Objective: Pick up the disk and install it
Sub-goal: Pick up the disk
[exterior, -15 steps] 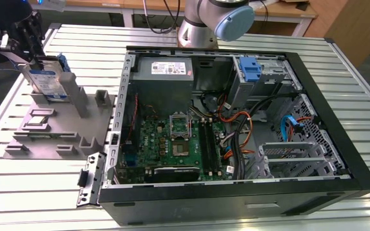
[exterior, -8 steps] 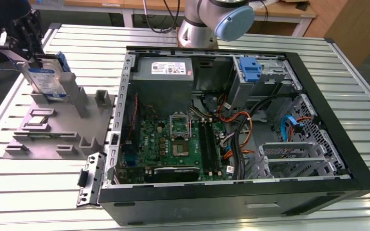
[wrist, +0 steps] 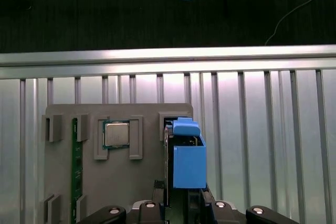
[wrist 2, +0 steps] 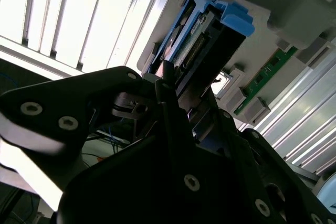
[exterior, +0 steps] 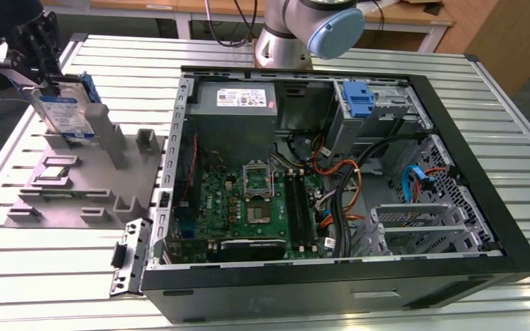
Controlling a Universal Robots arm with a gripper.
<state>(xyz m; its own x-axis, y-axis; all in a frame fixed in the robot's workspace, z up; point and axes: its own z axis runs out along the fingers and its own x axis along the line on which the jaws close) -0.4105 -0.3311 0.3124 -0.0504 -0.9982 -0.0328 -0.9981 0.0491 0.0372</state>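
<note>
The disk (exterior: 63, 110) is a flat silver drive with a blue-and-white label and blue rails. It stands on edge in a slot of the grey holder block (exterior: 72, 196) at the exterior view's left. My gripper (exterior: 44, 79) comes down on its upper end, with the dark fingers on either side of it. In the first wrist view the disk (wrist: 189, 166) shows its blue rail between the fingers (wrist: 157, 188) of the gripper (wrist: 181, 196). In the second wrist view the disk (wrist 2: 202, 35) runs away from the gripper (wrist 2: 181, 106). The fingers look shut on it.
The open computer case (exterior: 486, 207) lies on the slatted metal table (exterior: 44, 276), at the exterior view's right of the holder block. Inside are a grey power supply (exterior: 237, 96), a motherboard (exterior: 256, 207) and a drive bay with a blue bracket (exterior: 361, 103). The block also holds a processor chip (wrist: 116, 134) and a memory stick (wrist: 75, 171).
</note>
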